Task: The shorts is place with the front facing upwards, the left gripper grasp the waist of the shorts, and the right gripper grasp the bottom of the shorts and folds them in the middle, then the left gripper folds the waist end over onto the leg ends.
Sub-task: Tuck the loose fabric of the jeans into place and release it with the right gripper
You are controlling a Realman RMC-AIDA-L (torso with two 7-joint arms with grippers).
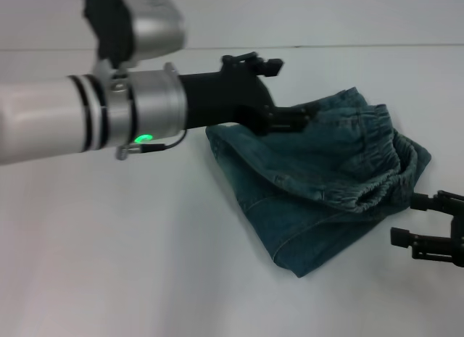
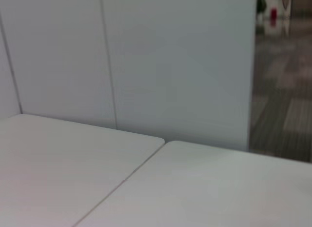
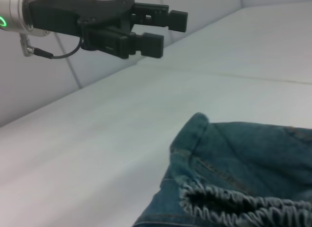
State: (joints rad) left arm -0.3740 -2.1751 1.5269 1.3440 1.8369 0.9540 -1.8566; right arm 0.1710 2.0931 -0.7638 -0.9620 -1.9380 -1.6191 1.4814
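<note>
- Shorts (image 1: 319,185) lie folded on the white desk (image 1: 145,264), right of centre in the head view, bunched into a thick bundle.
- Waist (image 1: 373,163), the gathered elastic band, sits on top of the bundle toward the right side, curling open; it also shows in the right wrist view (image 3: 234,202) as a ruched grey-edged band.
- Lower layer of denim sticks out toward the near side, with a curved seam visible; a corner of it points at the robot.
- Left hand (image 1: 279,94) hangs over the far-left edge of the shorts, arm reaching in from the left, green light on the wrist.
- In the right wrist view the left hand (image 3: 163,31) is clearly above the desk, apart from the cloth, fingers (image 3: 146,44) spread wide apart, nothing between them.
- Right hand (image 1: 428,225) is low at the right edge of the head view, just beside the shorts' right side, not touching them; two black fingers (image 1: 417,239) spread apart, holding nothing.
- Left wrist view shows only bare desk, its seam line and a pale wall panel (image 2: 170,66); no cloth in it.
</note>
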